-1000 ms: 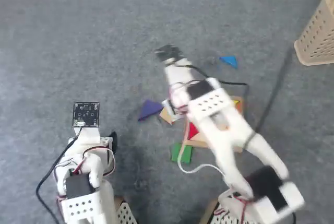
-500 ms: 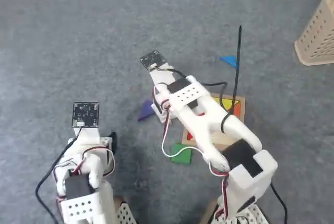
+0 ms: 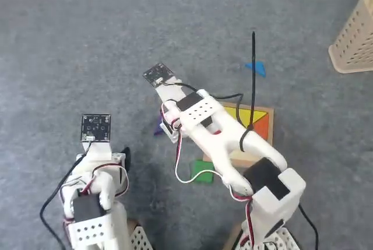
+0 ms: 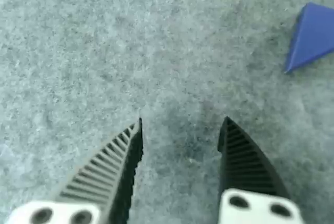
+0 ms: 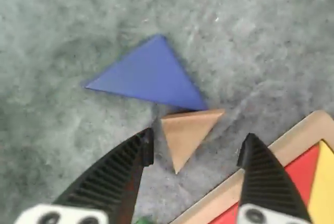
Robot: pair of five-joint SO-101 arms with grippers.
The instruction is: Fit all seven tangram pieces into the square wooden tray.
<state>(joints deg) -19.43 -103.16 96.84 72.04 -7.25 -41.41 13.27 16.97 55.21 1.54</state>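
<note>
My right gripper (image 5: 195, 148) is open and hovers over a small tan triangle (image 5: 185, 131) that lies between its fingertips on the carpet. A purple-blue triangle (image 5: 148, 75) touches the tan one just beyond it. The wooden tray (image 3: 265, 112) holds yellow, orange and red pieces; its corner (image 5: 292, 140) shows in the right wrist view. The right arm (image 3: 201, 116) hides part of the tray from above. A green piece (image 3: 202, 173) lies on the carpet near the tray's front. A small blue triangle (image 3: 256, 67) sits farther back. My left gripper (image 4: 180, 138) is open over bare carpet, with the purple-blue triangle (image 4: 312, 35) off to one side.
A beige slatted basket (image 3: 355, 34) stands at the far right edge of the high view. A black cable (image 3: 253, 81) rises from the right arm over the tray. Grey carpet covers the table.
The right arm has swung left, from over the tray to above the tan and purple-blue triangles, uncovering more of the tray. The left arm has stayed still.
</note>
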